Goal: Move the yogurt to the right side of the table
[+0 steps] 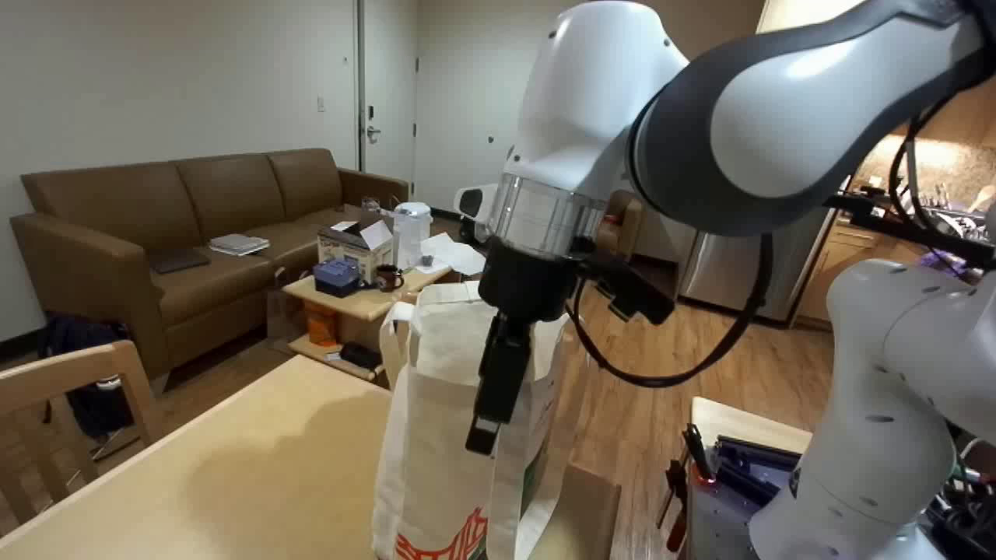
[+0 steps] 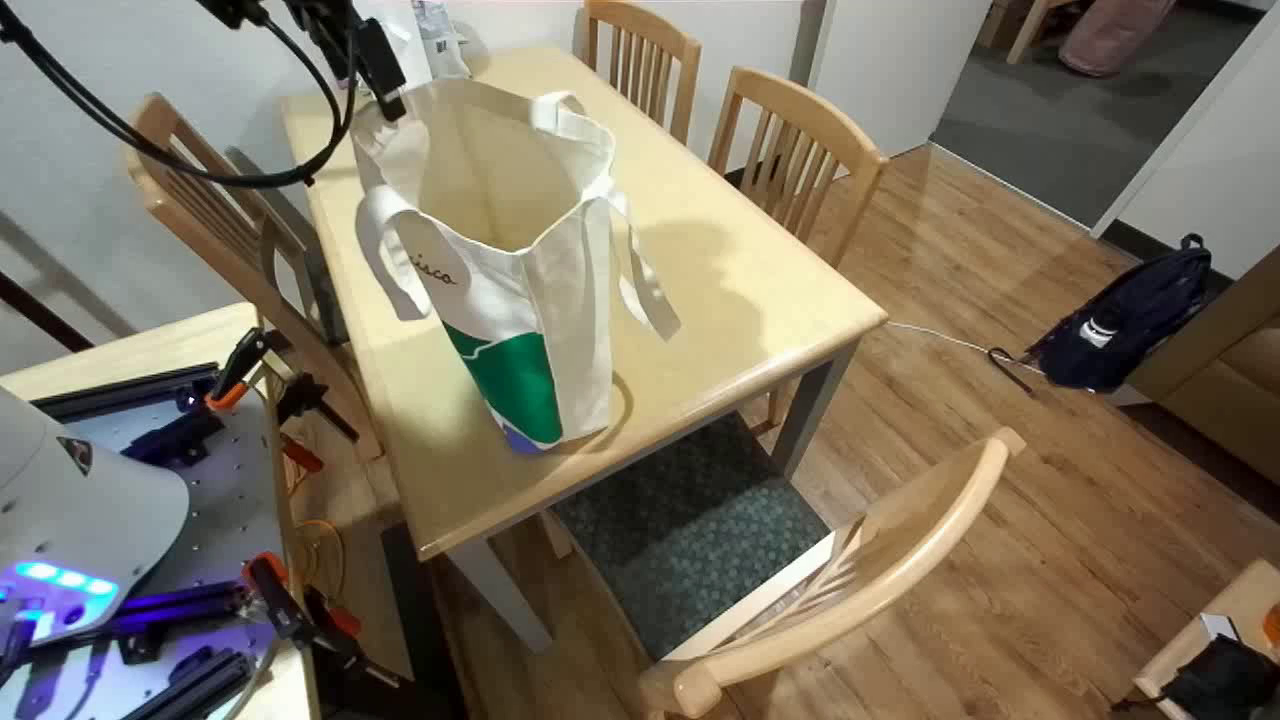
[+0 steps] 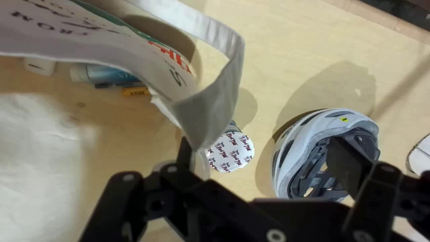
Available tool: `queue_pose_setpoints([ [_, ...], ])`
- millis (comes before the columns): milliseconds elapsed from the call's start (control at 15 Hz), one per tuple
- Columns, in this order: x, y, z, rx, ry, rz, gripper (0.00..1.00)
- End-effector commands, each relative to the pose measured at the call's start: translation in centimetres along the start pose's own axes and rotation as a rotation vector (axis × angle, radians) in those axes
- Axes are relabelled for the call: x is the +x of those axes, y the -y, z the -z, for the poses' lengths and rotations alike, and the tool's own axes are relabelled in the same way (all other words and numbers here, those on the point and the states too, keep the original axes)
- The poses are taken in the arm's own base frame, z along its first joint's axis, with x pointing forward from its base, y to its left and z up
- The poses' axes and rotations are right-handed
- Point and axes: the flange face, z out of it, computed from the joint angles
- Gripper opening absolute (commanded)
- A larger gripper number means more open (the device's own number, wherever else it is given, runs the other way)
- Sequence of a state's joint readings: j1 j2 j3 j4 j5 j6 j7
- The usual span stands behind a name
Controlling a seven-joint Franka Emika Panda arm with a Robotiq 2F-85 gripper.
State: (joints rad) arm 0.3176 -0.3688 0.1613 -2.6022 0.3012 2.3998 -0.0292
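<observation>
A: Where is the yogurt [image 3: 233, 153] standing?
B: It is showing between bag strap [image 3: 216, 109] and helmet [image 3: 302, 148], well inside the tabletop edge [image 3: 379, 17]; the gripper [image 3: 261, 148] is hanging above, jaws parted, holding nothing; lowering is probably needing jaw centring and strap clearance

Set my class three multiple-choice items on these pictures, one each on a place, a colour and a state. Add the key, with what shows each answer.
1. Where is the helmet in relation to the bag?
A) inside it
B) underneath it
C) outside it, on the table

2. What colour is the sofa?
A) brown
B) red
C) white

3. What state is the gripper in?
A) shut on the helmet
B) open
C) shut on nothing

Key
1: C, since the wrist view shows it lying on the table, apart from the bag.
2: A, as it looks plainly brown in an exterior view.
3: B, because its jaws stand wide apart in the wrist view.
</observation>
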Motion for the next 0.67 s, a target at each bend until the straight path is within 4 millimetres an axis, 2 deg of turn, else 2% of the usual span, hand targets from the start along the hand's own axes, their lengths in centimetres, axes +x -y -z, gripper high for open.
queue_pose_setpoints([
  [0,0.0,0.0,0.0,0.000,0.001,0.000,1.00],
  [267,0.0,0.0,0.0,0.000,0.001,0.000,1.00],
  [600,0.0,-2.9,2.1,-0.195,0.067,-0.016,1.00],
])
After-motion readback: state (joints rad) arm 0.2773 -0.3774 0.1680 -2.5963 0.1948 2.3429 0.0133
